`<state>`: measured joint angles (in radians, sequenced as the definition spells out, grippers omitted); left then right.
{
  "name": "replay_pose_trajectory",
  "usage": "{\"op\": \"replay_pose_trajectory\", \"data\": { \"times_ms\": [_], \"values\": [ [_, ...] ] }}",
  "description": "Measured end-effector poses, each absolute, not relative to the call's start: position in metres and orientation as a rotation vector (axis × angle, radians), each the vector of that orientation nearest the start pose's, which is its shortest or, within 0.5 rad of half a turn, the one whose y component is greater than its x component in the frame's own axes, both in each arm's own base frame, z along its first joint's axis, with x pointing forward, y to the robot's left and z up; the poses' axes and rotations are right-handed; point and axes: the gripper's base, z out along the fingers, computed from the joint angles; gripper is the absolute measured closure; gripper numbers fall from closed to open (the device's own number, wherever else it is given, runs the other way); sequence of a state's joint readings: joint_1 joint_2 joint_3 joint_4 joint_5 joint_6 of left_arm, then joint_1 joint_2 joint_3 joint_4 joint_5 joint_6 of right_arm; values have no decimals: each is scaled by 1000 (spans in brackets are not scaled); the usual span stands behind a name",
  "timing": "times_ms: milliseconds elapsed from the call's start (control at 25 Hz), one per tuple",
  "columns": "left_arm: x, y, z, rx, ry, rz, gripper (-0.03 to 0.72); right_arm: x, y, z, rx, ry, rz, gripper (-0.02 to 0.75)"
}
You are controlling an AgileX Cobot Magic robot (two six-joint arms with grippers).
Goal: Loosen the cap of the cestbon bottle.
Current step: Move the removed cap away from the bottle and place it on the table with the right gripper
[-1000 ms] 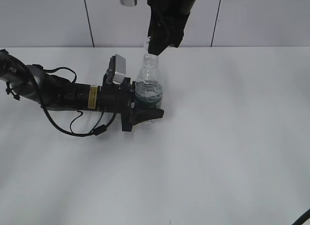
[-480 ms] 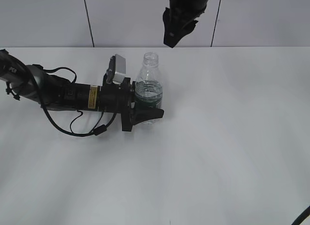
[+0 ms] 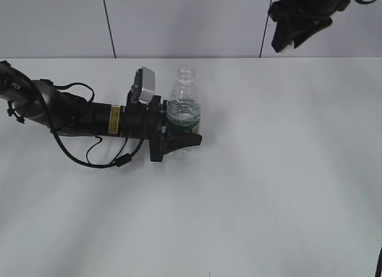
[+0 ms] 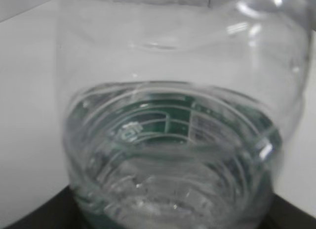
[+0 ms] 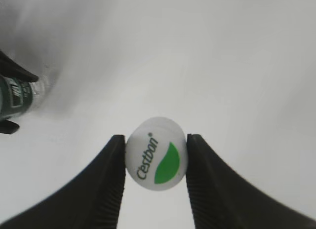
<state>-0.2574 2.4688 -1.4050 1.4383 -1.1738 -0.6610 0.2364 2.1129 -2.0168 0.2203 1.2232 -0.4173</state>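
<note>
The cestbon bottle stands upright on the white table with its neck bare and open. My left gripper is shut on its lower body; in the left wrist view the bottle fills the frame, green label band showing. My right gripper is high at the top right, away from the bottle. In the right wrist view it is shut on the cap, white with a green leaf mark and "Cestbon" lettering. The bottle's label edge shows at the far left there.
The left arm with its cables lies along the table's left side. A grey panelled wall stands behind the table's far edge. The white table stretches to the right and front of the bottle.
My right gripper lifted off the bottle neck with the cap and moved to the right. The bottle's neck is now bare. The left gripper and bottle stayed still.
</note>
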Motion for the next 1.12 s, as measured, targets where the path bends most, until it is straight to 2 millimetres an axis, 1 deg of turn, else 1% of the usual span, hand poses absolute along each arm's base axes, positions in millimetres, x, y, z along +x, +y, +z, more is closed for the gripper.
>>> {"op": "replay_pose_trajectory", "data": {
  "times_ms": [240,440,560,680,800,880,1120],
  "values": [
    [397,-191,50,1299,1478,-1062,277,443,84,237,-590,2830,259,450],
    [397,-191,50,1293,1485,-1068,277,442,49,201,-376,2881,203,450],
    [397,-191,50,1291,1487,-1069,277,439,35,181,-269,2877,185,450],
    [397,-191,50,1289,1489,-1070,277,434,28,161,-192,2866,166,450],
    [397,-191,50,1288,1490,-1071,277,430,27,147,-151,2844,156,450],
    [397,-191,50,1288,1490,-1071,277,428,27,143,-137,2833,154,450],
    [397,-191,50,1288,1490,-1071,277,431,26,141,-108,2805,149,451]
  ]
}}
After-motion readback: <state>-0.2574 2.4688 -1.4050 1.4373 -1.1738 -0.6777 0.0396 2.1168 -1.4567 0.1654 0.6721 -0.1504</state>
